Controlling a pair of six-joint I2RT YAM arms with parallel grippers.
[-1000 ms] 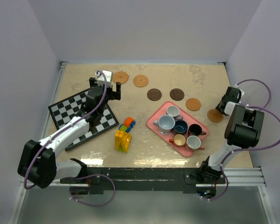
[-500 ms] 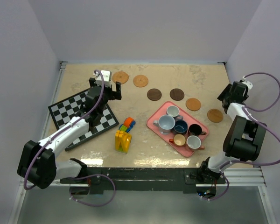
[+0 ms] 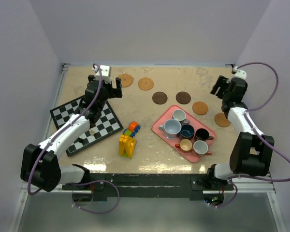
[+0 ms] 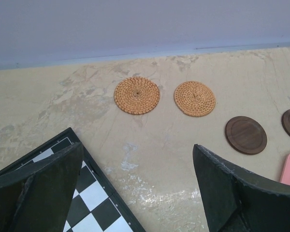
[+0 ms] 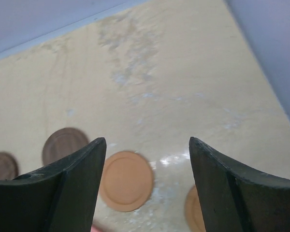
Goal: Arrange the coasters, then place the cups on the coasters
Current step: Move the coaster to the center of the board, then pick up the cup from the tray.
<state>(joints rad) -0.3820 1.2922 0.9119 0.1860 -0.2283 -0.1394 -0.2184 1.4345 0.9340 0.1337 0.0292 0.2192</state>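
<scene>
Where nearest the arm bases, toy blocks (image 3: 128, 140) beside a checkerboard (image 3: 70, 113), partly hidden under the left arm. Further in, six cups (image 3: 172, 127) packed upright in a pink tray (image 3: 157, 128), none on a coaster. Beyond, six coasters (image 3: 159, 98) strung flat across the bench (image 3: 140, 108), each apart from the next. Left end effector (image 4: 137, 147) spread fully, grips nothing, hangs short of the two woven ones. Right end effector (image 5: 146, 140) spread wide, likewise empty; blurred discs beyond its fingers, one cut off at the lower edge.
</scene>
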